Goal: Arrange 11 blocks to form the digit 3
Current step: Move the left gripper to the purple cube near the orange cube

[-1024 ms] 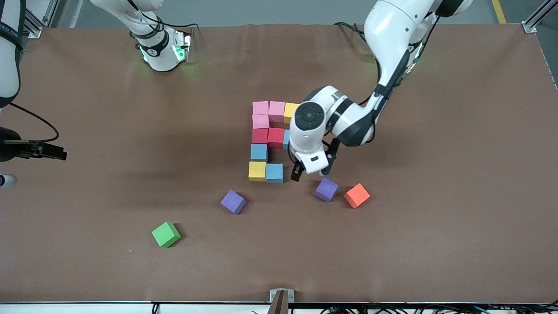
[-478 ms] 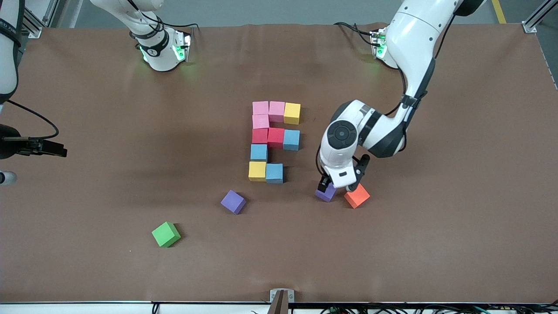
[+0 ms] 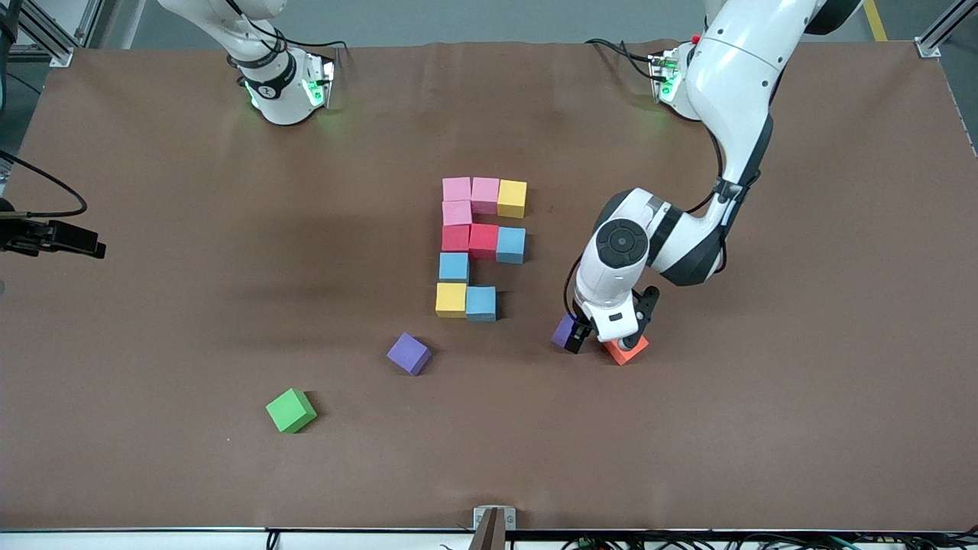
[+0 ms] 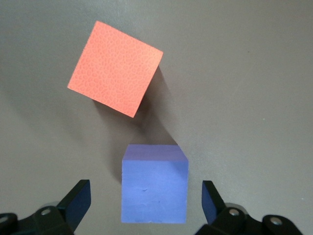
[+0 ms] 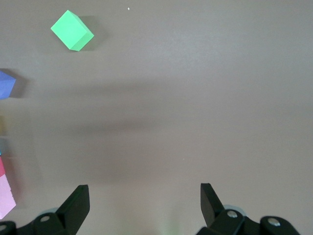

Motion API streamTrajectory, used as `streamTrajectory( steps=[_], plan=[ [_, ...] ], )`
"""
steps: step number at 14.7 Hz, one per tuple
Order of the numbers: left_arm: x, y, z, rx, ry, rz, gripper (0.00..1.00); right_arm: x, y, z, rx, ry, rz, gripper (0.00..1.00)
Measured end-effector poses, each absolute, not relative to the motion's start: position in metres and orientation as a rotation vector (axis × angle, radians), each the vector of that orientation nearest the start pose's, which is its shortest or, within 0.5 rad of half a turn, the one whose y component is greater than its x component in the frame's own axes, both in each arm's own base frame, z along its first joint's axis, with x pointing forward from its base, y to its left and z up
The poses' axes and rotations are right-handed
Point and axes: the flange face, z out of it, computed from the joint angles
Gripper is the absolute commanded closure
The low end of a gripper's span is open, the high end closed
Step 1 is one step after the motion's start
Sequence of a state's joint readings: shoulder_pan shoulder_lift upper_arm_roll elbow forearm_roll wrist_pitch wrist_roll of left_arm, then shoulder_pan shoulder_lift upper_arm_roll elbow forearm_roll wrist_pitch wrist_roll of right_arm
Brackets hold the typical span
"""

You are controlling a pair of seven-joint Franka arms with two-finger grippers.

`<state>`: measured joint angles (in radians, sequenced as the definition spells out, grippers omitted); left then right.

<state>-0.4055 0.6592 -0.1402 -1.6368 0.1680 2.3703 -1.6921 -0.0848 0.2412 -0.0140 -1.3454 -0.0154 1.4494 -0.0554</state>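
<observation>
While open, left pincer [image 4: 145, 203] straddles purple cube [image 4: 154, 183].

You look down from high across the table [image 3: 153, 458], facing both arm bases. Your left wrist camera looks steeply down, close over a purple cube [image 4: 154, 183] and the orange cube [image 4: 115, 68], both also in your front view. Your right wrist camera sits higher, showing the green cube [image 5: 72, 31].

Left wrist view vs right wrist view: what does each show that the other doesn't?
Only the left wrist view: the orange cube and a purple cube sitting between the open fingers of the left gripper, not yet clamped. Only the right wrist view: the green cube, the edge of another purple cube, slivers of the pink blocks, and the open right gripper over bare table. Both share the brown table cover.
</observation>
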Motion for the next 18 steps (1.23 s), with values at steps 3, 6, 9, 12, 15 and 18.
streamTrajectory(
  steps=[3,6,9,12,15,18],
  plan=[
    [0.601,-0.351,0.232,-2.754,-1.613,-0.097,0.0,0.604,-0.061,0.574,-3.138,0.071,0.231,0.0],
    [0.6,-0.352,0.227,-2.754,-1.61,-0.089,0.0,0.596,-0.061,0.579,-3.138,0.072,0.224,0.0],
    [0.601,-0.354,0.225,-2.771,-1.617,-0.099,0.0,0.59,-0.062,0.584,-3.139,0.076,0.211,0.0],
    [0.601,-0.355,0.22,-2.777,-1.62,-0.1,0.0,0.588,-0.061,0.585,-3.138,0.075,0.212,0.0],
    [0.601,-0.356,0.214,-2.784,-1.622,-0.099,0.0,0.587,-0.054,0.583,-3.14,0.057,0.216,0.0],
    [0.601,-0.358,0.211,-2.798,-1.628,-0.106,0.12,0.586,-0.047,0.583,-3.145,0.041,0.215,0.0]
  ],
)
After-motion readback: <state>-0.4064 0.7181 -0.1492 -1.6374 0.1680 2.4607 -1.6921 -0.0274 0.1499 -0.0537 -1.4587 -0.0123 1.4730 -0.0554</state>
